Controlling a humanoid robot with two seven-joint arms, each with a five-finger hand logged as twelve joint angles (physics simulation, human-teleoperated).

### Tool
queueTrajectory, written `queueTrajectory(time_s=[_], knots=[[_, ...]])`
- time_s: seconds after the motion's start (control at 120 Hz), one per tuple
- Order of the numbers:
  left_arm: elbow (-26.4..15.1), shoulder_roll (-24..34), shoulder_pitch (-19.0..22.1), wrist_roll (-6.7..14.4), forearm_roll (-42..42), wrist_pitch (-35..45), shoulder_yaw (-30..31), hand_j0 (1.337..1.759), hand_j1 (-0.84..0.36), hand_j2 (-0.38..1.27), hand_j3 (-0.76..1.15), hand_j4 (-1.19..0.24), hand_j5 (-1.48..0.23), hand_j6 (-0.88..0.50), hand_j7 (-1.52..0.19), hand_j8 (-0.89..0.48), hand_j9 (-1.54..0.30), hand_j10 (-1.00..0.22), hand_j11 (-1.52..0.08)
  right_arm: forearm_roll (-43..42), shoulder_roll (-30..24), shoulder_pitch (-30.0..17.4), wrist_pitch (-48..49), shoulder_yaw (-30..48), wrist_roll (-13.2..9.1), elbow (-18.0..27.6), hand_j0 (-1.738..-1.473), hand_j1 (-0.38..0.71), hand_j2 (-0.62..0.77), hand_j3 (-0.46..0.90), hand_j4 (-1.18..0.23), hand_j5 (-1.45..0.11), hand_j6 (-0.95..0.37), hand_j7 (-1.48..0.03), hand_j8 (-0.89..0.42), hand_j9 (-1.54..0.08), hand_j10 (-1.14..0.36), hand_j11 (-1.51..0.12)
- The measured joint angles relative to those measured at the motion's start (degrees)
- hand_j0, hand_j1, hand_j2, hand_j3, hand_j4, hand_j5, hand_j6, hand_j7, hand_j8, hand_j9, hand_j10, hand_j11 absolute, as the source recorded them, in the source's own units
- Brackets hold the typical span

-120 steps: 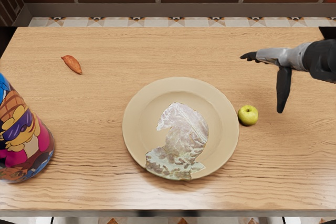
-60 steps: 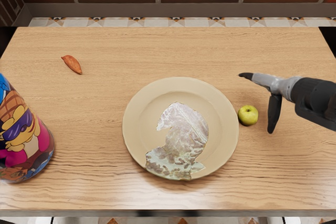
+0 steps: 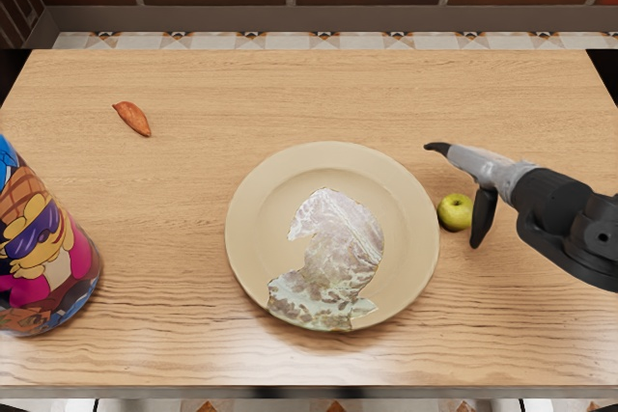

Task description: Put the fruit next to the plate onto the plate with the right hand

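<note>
Head view shows the right robot hand (image 3: 480,178) open, its fingers spread and holding nothing, close above the green apple (image 3: 455,211). The apple lies on the table (image 3: 290,94), just beside the right rim of the plate (image 3: 253,195).

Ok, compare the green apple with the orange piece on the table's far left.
The apple is round and yellow-green; the orange piece is elongated and pointed. The apple sits just beside the plate, by the right hand; the orange piece lies far from the plate. Both rest on the table, unheld.
</note>
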Motion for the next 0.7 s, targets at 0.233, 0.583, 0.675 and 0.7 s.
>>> queueTrajectory(time_s=[0.233, 0.583, 0.675, 0.7], knots=[[0.00, 0.00, 0.00, 0.00, 0.00, 0.00, 0.00, 1.658, 0.34, 0.00, 0.00, -0.01, -0.01, -0.01, -0.01, -0.01, -0.01, -0.01, -0.01, -0.83, 0.03, -1.71, -1.93, 0.06, 0.00, 0.02, -1.658, -0.12, -0.04, 0.00, -0.20, -0.25, -0.20, -0.25, -0.20, -0.25, -0.20, -0.25], [0.00, 0.00, 0.00, 0.00, 0.00, 0.00, 0.00, 1.658, 0.34, 0.00, 0.00, -0.01, -0.01, -0.01, -0.01, -0.01, -0.01, -0.01, -0.01, -3.19, 0.17, -4.38, -5.16, 0.21, 0.00, 0.02, -1.658, -0.04, -0.05, 0.00, -0.26, -0.34, -0.27, -0.34, -0.27, -0.34, -0.26, -0.34], [0.00, 0.00, 0.00, 0.00, 0.00, 0.00, 0.00, 1.658, 0.34, 0.00, 0.00, -0.01, -0.01, -0.01, -0.01, -0.01, -0.01, -0.01, -0.01, -3.44, 0.26, -4.79, -5.43, 0.19, 0.00, 0.02, -1.658, -0.04, -0.05, 0.00, -0.27, -0.34, -0.27, -0.34, -0.27, -0.34, -0.27, -0.34], [0.00, 0.00, 0.00, 0.00, 0.00, 0.00, 0.00, 1.658, 0.34, 0.00, 0.00, -0.01, -0.01, -0.01, -0.01, -0.01, -0.01, -0.01, -0.01, -3.47, 0.28, -4.87, -5.46, 0.17, 0.00, 0.02, -1.658, -0.03, -0.05, 0.00, -0.27, -0.34, -0.27, -0.34, -0.27, -0.34, -0.27, -0.34]])
